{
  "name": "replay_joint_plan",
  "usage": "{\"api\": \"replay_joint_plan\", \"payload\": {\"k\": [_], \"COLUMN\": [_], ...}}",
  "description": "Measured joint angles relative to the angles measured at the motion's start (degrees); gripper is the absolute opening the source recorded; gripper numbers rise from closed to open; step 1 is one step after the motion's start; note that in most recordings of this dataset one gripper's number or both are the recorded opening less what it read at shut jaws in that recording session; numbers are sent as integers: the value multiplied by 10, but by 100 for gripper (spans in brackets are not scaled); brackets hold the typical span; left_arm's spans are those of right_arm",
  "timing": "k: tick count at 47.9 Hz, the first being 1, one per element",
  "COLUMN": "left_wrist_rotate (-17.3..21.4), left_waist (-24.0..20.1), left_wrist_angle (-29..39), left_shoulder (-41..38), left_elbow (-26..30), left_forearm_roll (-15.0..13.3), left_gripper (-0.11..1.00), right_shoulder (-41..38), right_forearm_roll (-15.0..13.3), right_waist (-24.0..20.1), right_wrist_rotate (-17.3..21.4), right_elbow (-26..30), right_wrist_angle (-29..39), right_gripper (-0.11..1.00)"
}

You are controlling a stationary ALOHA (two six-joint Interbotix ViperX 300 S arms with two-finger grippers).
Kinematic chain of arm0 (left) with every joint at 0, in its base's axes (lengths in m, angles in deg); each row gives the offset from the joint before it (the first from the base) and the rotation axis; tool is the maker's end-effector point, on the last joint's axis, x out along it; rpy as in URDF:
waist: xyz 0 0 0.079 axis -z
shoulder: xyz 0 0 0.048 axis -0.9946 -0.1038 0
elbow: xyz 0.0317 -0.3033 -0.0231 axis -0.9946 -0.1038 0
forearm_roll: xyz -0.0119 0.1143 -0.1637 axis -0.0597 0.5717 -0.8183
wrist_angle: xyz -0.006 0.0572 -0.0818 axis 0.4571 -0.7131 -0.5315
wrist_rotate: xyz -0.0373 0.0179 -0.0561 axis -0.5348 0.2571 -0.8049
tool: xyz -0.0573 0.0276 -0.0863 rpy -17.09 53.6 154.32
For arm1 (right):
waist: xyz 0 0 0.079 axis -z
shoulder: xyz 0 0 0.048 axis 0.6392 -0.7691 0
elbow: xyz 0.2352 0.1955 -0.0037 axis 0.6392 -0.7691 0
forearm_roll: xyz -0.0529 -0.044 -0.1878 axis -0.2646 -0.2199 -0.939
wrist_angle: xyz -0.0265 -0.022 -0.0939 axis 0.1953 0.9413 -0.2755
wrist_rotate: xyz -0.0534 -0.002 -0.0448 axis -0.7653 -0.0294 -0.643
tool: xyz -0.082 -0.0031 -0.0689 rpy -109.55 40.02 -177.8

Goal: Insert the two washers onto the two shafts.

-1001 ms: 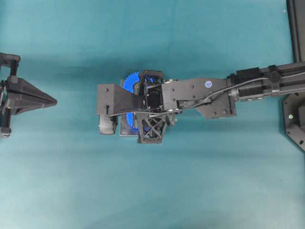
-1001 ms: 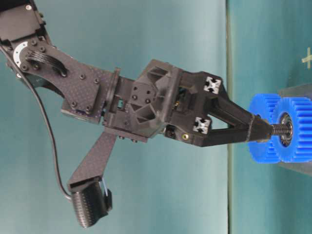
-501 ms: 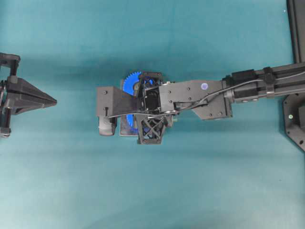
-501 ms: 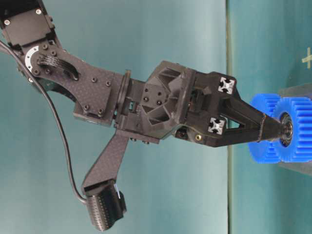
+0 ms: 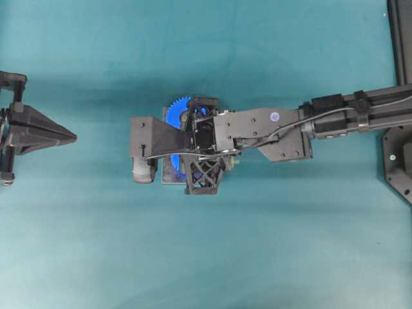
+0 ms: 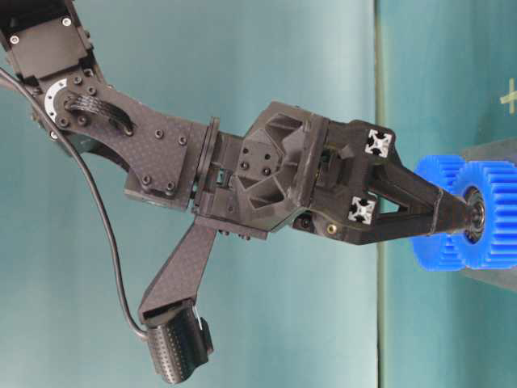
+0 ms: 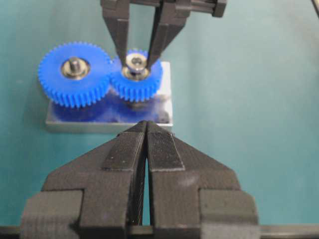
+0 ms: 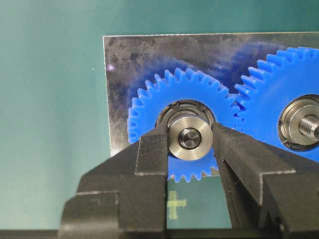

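Centre of the right wrist frame: smooth metal washer (image 8: pixel 190 137), a flat ring, seated over the shaft (image 8: pixel 190 138) in the hub of the smaller toothed blue plastic gear (image 8: pixel 149 107). Gripped on both sides by the ribbed black fingers (image 8: pixel 152 152) of the right gripper (image 8: pixel 190 142). Glossy metal plate (image 8: pixel 119 55) beneath, on teal tabletop (image 8: pixel 50 99). Lower centre of the left wrist frame: left gripper (image 7: pixel 146 130), ridged fingers (image 7: pixel 124 149) pressed together, grasping nothing.

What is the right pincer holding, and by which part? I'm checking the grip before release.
The right pincer holds the washer by its outer rim, one finger on each side, over the smaller blue gear. The left pincer holds nothing.
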Motion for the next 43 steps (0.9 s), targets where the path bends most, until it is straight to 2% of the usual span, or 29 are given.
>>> {"api": "replay_joint_plan", "payload": {"k": [2, 7, 9, 17, 43], "left_wrist_rotate": [0, 0, 0, 0, 0], "left_waist": [0, 0, 1, 4, 4], "left_wrist_angle": [0, 0, 0, 0, 0], "left_shoulder": [0, 0, 0, 0, 0], "left_elbow": [0, 0, 0, 1, 0], "left_forearm_roll": [-1, 0, 0, 0, 0], "left_gripper": [1, 1, 1, 1, 1], "right_shoulder": [1, 0, 0, 0, 13], "right_forearm_roll": [0, 0, 1, 1, 1], "right_waist": [0, 1, 2, 4, 4], "right_wrist_rotate": [0, 2, 0, 2, 2], "right_elbow": [0, 0, 0, 0, -1], "right_wrist_angle": [0, 4, 4, 3, 3], "right_gripper": [37, 68, 75, 71, 70]}}
